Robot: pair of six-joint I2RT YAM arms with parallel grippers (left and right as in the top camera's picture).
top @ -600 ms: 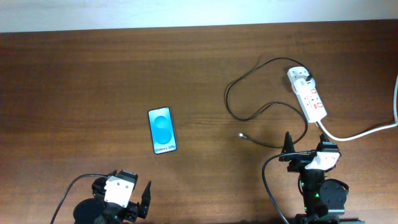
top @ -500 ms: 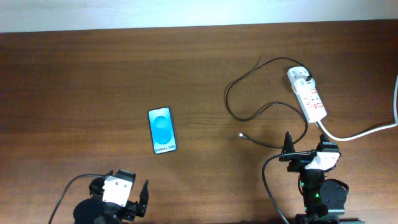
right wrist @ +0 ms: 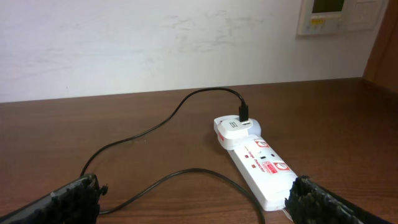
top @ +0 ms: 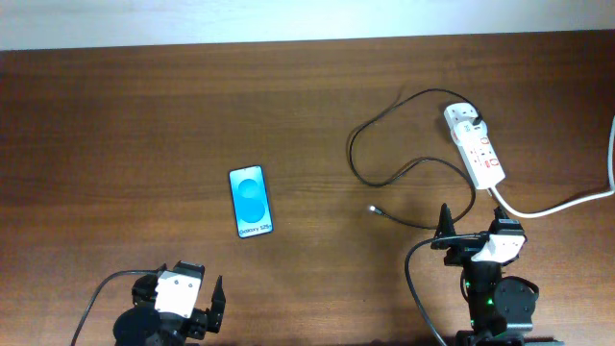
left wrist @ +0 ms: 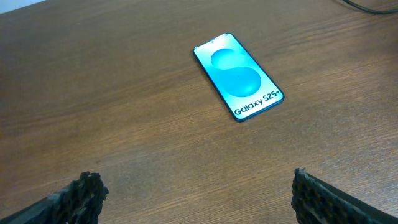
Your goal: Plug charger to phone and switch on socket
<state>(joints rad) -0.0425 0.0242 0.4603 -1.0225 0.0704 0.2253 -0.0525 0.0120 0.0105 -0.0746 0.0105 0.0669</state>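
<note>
The phone point(top: 251, 202) lies flat on the table, screen up, left of centre; it also shows in the left wrist view point(left wrist: 238, 76). The charger cable point(top: 384, 144) loops from its black plug in the socket point(top: 475, 144) at the right rear down to its silvery tip point(top: 373, 209). In the right wrist view the socket point(right wrist: 258, 163) and the cable point(right wrist: 155, 127) lie ahead. My left gripper point(top: 197, 312) is open near the front edge, well short of the phone. My right gripper point(top: 471, 231) is open just in front of the socket.
The socket's thick white cord point(top: 562, 204) runs off to the right edge. A pale wall with a wall panel point(right wrist: 339, 15) stands behind the table. Both arm bases sit at the front edge, each with its own black cable.
My left gripper has moved a little to the left. The right arm, phone and cable have not moved.
</note>
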